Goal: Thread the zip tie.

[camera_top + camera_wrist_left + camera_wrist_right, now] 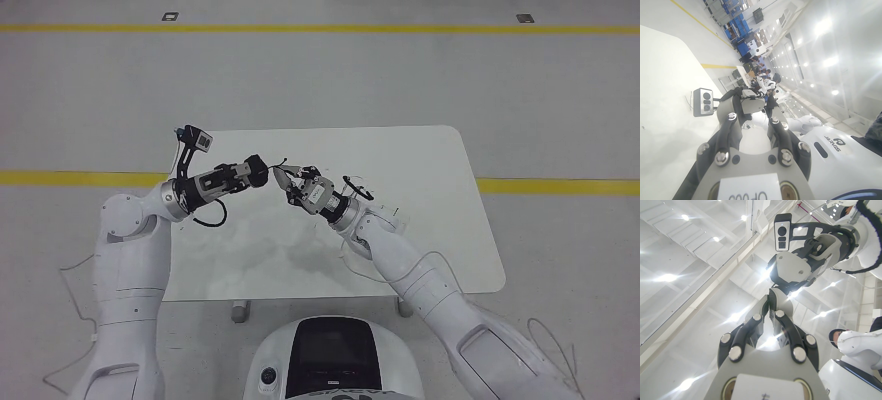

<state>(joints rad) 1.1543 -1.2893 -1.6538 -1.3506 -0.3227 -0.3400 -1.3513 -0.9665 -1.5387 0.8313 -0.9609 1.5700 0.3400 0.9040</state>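
Above the white rounded worktop (430,170), the left gripper (753,94) stands released, tip to tip with the clenched right gripper (769,294). A thin black zip tie is held in the right gripper's fingertips.

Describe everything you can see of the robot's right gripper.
The right gripper has two pale grey fingers with ribbed dark pads, driven by black links with silver bolts on a grey base. It is shut, pads pressed together, a thin black zip tie pinched between their tips. It hangs above the white table, tip close to the left gripper.
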